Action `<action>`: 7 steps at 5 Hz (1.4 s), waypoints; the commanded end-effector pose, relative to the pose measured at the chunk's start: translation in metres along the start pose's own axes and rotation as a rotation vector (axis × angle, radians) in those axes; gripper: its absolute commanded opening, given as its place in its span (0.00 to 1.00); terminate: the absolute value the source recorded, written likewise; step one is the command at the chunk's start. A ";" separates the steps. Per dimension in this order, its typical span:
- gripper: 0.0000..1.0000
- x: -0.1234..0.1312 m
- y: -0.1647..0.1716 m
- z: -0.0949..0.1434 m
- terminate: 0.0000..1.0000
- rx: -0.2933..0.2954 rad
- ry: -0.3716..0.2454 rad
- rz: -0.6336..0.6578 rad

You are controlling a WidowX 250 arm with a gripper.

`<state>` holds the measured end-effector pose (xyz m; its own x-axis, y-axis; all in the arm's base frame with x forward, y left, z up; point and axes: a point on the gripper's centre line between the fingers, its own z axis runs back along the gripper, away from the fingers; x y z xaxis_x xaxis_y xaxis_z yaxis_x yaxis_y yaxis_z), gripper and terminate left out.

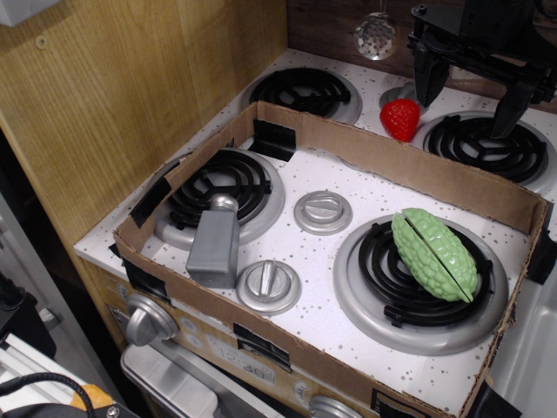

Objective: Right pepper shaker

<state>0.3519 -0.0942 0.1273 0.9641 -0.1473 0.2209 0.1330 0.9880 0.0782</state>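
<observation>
The pepper shaker (214, 241) is seen lying tipped on the front-left burner (219, 193), its boxy base towards the near cardboard wall (287, 335) and its round silver cap pointed up and away, so that its long axis is tilted from upright. Two silver knobs (269, 286) are placed just beside it. The hand (471, 96) is held released, well apart, above the back-right burner (489, 144), near a red strawberry (400, 118).

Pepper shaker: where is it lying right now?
The pepper shaker lies on its side at the left of the view, inside the cardboard wall, its cap on the front-left burner rim, its base beside the nearer stove knob.
</observation>
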 end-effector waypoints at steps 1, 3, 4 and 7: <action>1.00 0.000 0.000 0.000 0.00 0.000 0.000 0.000; 1.00 -0.016 0.031 0.016 0.00 0.186 0.060 0.144; 1.00 -0.034 0.046 0.016 0.00 0.240 0.056 0.253; 1.00 -0.088 0.095 -0.001 0.00 0.266 0.110 0.487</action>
<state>0.2808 0.0166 0.1052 0.9214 0.3529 0.1628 -0.3846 0.8880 0.2519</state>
